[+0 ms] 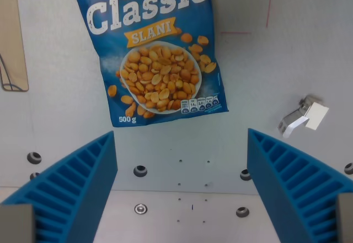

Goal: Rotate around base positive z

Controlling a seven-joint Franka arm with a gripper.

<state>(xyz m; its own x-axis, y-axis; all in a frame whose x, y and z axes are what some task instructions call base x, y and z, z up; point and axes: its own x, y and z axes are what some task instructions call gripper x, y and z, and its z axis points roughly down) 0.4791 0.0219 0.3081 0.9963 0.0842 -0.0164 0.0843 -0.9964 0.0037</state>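
Nearest the camera, two blue ribbed plastic fingers (71, 193) of the gripper (182, 190), spread wide at the wrist view's left and right, pinching nothing, hanging above a pale grey metal tabletop (182, 144) dotted with dark bolt holes and silver screw heads. Between the fingers only bare plate, with a seam running across near the lower edge. Farther on, near the right edge, a small white-and-silver metal bracket (303, 116), well apart from everything else. Beyond the fingers, at the far centre-left, the glossy blue plastic bag of salted peanuts (157, 61), lying flat and slightly skewed, marked 500 g, its top cut off by the frame. Probably moderately heavy for a pouch, soft and shifting inside, slick film outside, likely to sag or slide if pinched at a corner; crushable contents, so a gentle squeeze. Best hold, if one is called for, likely across the narrower width near the middle, where the filling bulks. At the far left edge, a beige strip with a thin dark wire loop (11, 72); faint red lines on the far right. Nothing standing between gripper and bag; bracket clear of a turn about the vertical axis, by the look of it.
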